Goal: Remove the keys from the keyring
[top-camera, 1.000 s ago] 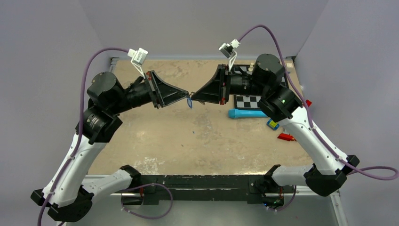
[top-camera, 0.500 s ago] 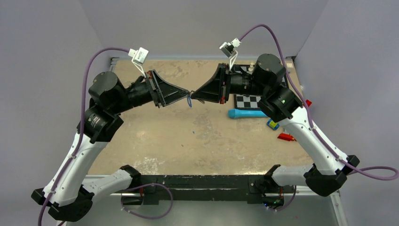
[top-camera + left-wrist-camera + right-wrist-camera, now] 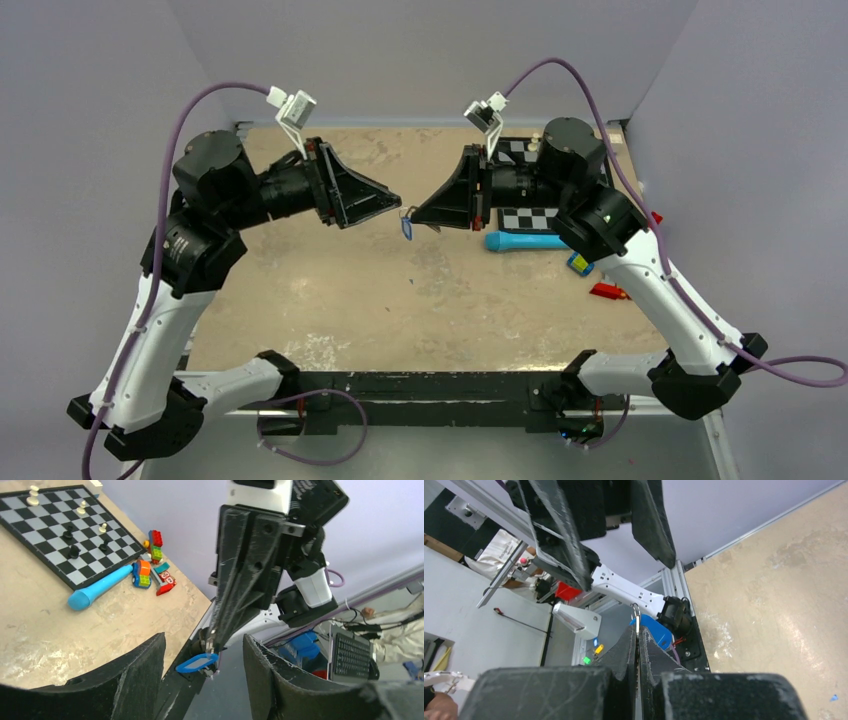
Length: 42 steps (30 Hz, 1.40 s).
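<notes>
A bright blue oval tag (image 3: 406,228) hangs above the table's middle, with tiny grey metal bits, the keys (image 3: 216,669), at its end. My right gripper (image 3: 414,212) is shut on the keyring's thin metal loop (image 3: 636,611), which pokes out past its tips with the tag (image 3: 652,630) behind. My left gripper (image 3: 398,203) faces it from the left, open, its fingers (image 3: 141,667) standing either side of the tag (image 3: 196,662) without touching it. The keys are too small to tell apart.
A chessboard (image 3: 530,215) with pieces lies at the back right. In front of it lies a long light-blue tube tool (image 3: 525,241), and past that a small blue-and-yellow block (image 3: 580,263) and a red piece (image 3: 608,292). Bare tan tabletop (image 3: 340,290) lies under both grippers.
My left gripper has opened and let go of the tag's metal. The right gripper stays shut, and the tag now hangs from it alone.
</notes>
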Tool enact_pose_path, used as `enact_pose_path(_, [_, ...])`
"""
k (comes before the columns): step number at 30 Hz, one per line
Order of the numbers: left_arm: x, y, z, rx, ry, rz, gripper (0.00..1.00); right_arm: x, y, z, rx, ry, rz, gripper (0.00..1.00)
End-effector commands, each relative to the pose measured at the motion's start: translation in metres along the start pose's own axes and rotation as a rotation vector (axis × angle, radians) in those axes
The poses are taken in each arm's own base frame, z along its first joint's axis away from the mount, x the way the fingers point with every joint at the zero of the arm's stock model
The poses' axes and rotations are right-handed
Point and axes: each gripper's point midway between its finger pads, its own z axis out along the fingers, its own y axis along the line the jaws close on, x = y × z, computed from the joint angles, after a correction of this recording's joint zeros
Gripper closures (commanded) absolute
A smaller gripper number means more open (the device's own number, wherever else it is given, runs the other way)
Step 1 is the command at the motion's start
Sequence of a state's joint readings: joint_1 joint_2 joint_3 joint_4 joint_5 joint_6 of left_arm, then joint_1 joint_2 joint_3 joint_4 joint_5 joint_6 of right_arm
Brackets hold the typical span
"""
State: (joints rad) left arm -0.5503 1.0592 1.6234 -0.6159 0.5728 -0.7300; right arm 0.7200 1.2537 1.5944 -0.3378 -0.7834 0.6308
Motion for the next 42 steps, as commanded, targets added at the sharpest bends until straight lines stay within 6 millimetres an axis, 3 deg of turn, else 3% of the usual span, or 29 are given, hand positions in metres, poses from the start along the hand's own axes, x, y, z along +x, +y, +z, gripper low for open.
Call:
enact_pose_path(1, [0.001,-0.02,-0.006,0.096,0.083,0.128,0.4,0.001,0.019,-0.01,-0.042,0.022,-0.057,1.0])
enact_pose_path(6, [0.017,-0.021,-0.003,0.143,0.214,0.137,0.45,0.0,0.021,-0.011,-0.043,0.025,-0.064,1.0])
enact_pose_path(14, [0.031,-0.012,0.001,0.153,0.269,0.113,0.57,0.0,0.02,-0.008,-0.049,0.033,-0.053,1.0])
enact_pose_path(26, [0.024,-0.016,0.003,0.165,0.227,0.116,0.61,0.0,0.018,-0.007,-0.046,0.029,-0.046,1.0])
enact_pose_path(42, [0.019,-0.016,0.008,0.168,0.204,0.107,0.75,-0.001,0.019,-0.005,-0.06,0.029,-0.04,1.0])
